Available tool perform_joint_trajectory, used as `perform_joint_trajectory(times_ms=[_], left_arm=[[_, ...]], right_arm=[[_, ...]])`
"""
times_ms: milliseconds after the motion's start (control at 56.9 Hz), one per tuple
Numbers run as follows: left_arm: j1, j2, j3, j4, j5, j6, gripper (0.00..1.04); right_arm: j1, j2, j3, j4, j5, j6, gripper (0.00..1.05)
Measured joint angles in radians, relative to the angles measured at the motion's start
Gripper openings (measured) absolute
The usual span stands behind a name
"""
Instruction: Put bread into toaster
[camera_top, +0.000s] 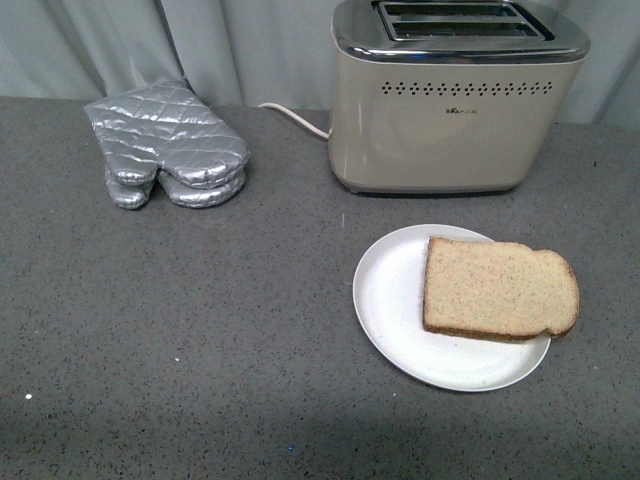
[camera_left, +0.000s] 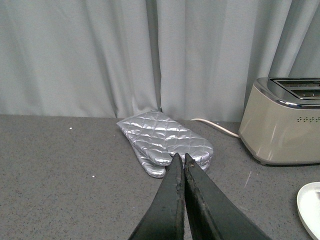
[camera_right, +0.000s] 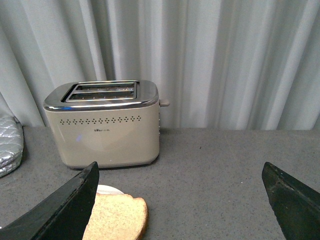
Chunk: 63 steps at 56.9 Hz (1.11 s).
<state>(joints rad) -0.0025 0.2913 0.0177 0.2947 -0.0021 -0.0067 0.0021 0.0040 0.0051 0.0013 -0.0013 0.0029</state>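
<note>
A slice of light-brown bread (camera_top: 498, 289) with a darker crust lies flat on a white plate (camera_top: 390, 300) on the grey counter. The beige toaster (camera_top: 455, 100) with a chrome top stands behind the plate, both slots empty. Neither arm shows in the front view. In the left wrist view my left gripper (camera_left: 180, 159) is shut and empty, with the toaster (camera_left: 285, 122) off to one side. In the right wrist view my right gripper (camera_right: 180, 172) is open and empty; the bread (camera_right: 117, 217) lies beside one finger and the toaster (camera_right: 105, 122) stands beyond.
A silver quilted oven mitt (camera_top: 170, 145) lies at the back left of the counter, also in the left wrist view (camera_left: 165, 140). The toaster's white cord (camera_top: 295, 118) runs along the back. A grey curtain (camera_top: 200, 40) hangs behind.
</note>
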Motion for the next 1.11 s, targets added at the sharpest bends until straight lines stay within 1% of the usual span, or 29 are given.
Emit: perform_joint_trajectory(times_ms=[386,421,492,720,755,808,861,896,1106], left_arm=[[0.000,-0.117,0.000,-0.117,0.000,0.000,0.04],[0.000,-0.148,0.000,-0.151,0.000,0.000,0.04],[0.000,-0.240,0.000,-0.274,0.002,0.000,0.04],[0.000,-0.286,0.000,-0.292,0.002,0.000,0.04],[0.000,-0.286,0.000,-0.293,0.002,0.000,0.08],[0.000,-0.286,0.000,-0.293,0.002,0.000,0.18],[0.000,-0.286,0.000,-0.293,0.002,0.000,0.26],[0.000,-0.286,0.000,-0.293,0.002,0.000,0.33],[0.000,-0.286,0.000,-0.293,0.002,0.000,0.87]], right_arm=[[0.000,0.000,0.000,0.000,0.000,0.000,0.95],[0.000,0.000,0.000,0.000,0.000,0.000,0.95],[0.000,0.000,0.000,0.000,0.000,0.000,0.95],[0.000,0.000,0.000,0.000,0.000,0.000,0.95],[0.000,0.000,0.000,0.000,0.000,0.000,0.95],[0.000,0.000,0.000,0.000,0.000,0.000,0.95],[0.000,0.000,0.000,0.000,0.000,0.000,0.95],[0.000,0.000,0.000,0.000,0.000,0.000,0.95],[0.000,0.000,0.000,0.000,0.000,0.000,0.95]])
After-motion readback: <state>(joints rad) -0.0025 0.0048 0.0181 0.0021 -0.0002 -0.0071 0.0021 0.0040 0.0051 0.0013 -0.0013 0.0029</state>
